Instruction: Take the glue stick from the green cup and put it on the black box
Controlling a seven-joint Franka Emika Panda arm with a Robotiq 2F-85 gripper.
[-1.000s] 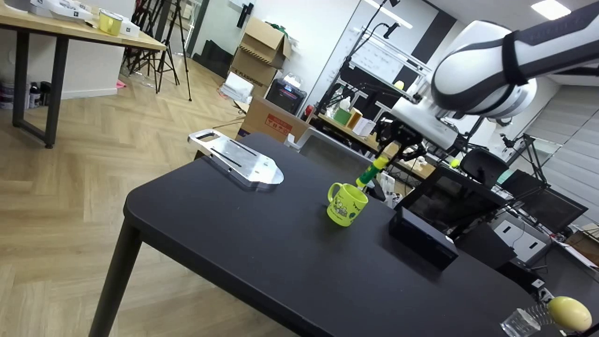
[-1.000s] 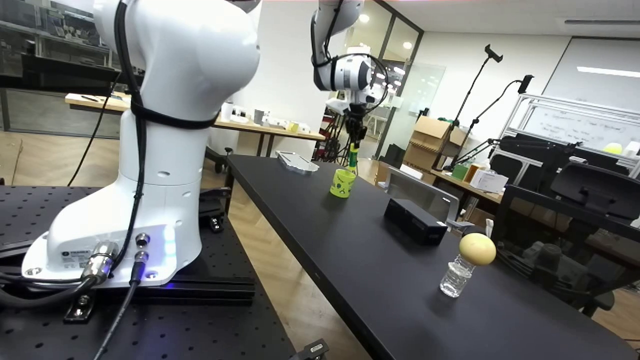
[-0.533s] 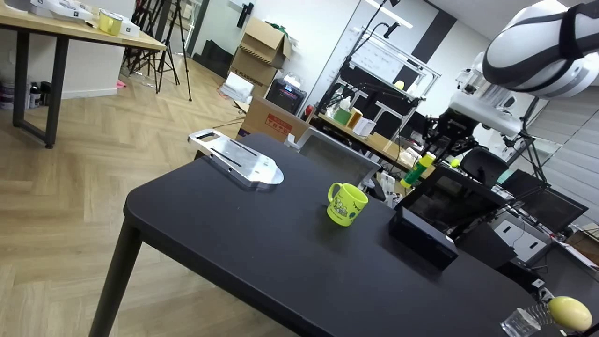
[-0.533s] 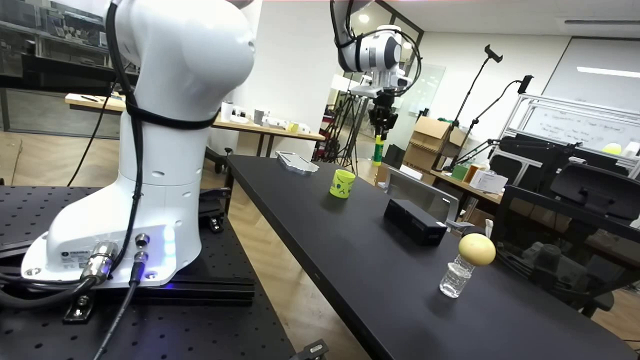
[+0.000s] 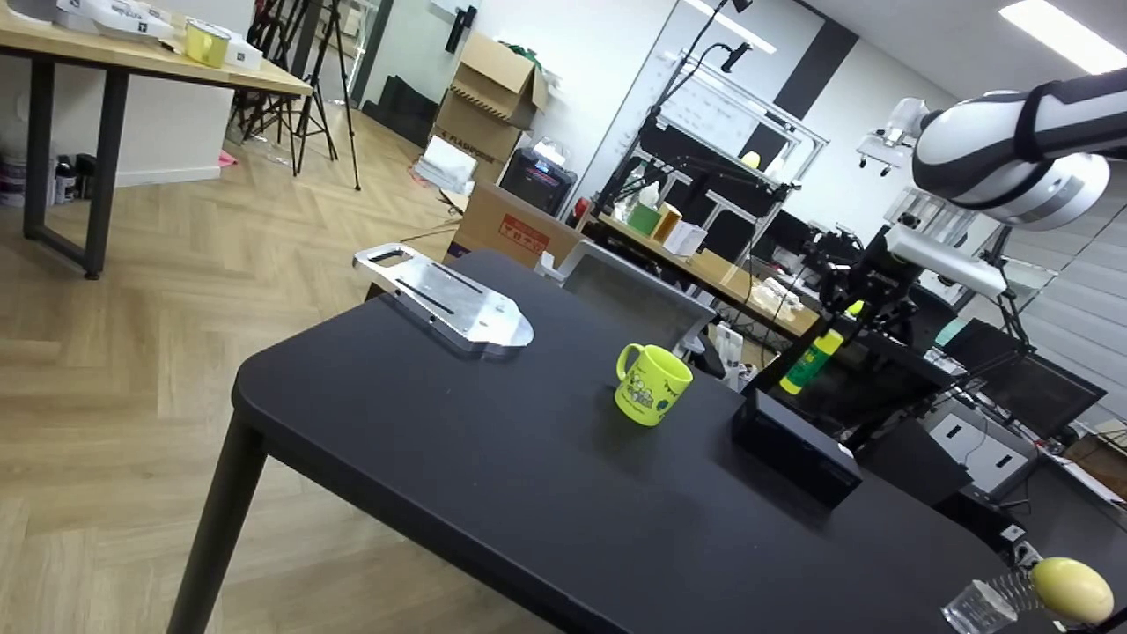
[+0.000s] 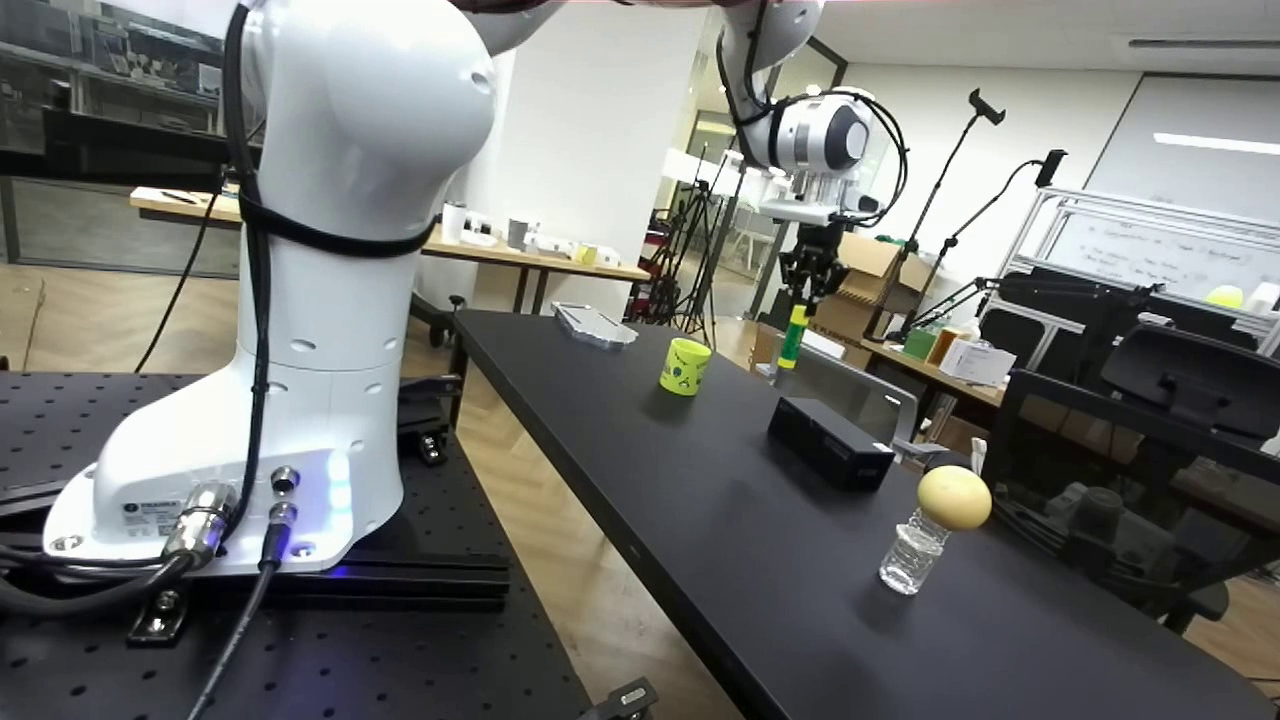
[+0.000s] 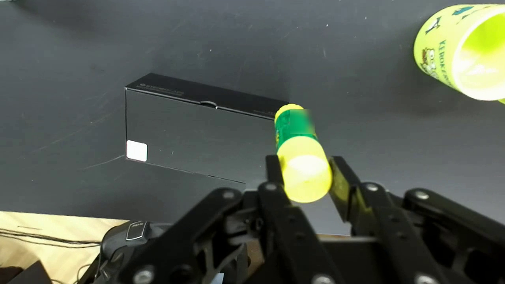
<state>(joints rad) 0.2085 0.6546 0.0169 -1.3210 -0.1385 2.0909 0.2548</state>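
My gripper [image 7: 303,167] is shut on the yellow end of the glue stick [image 7: 296,126], a green and yellow cylinder. The glue stick hangs down in the air in both exterior views [image 5: 810,362] [image 6: 793,340], apart from the cup. The black box [image 6: 830,445] lies on the table. In the wrist view the box [image 7: 197,136] is left of the glue stick, whose free end overlaps the box's right end. The height between them is hard to tell. The lime-green cup [image 5: 653,385] stands upright on the table; its open mouth shows at the wrist view's right edge [image 7: 446,55].
A silver metal plate [image 5: 445,298] lies near the table's far end. A clear glass jar [image 6: 912,555] with a yellow ball [image 6: 954,498] above it stands nearer the exterior cameras than the box. A grey chair back [image 6: 840,380] stands along the table's edge near the box.
The glue stick was at the cup's rim one second ago. My gripper has carried it away from the cup toward the black box, and it is lower than half a second ago.
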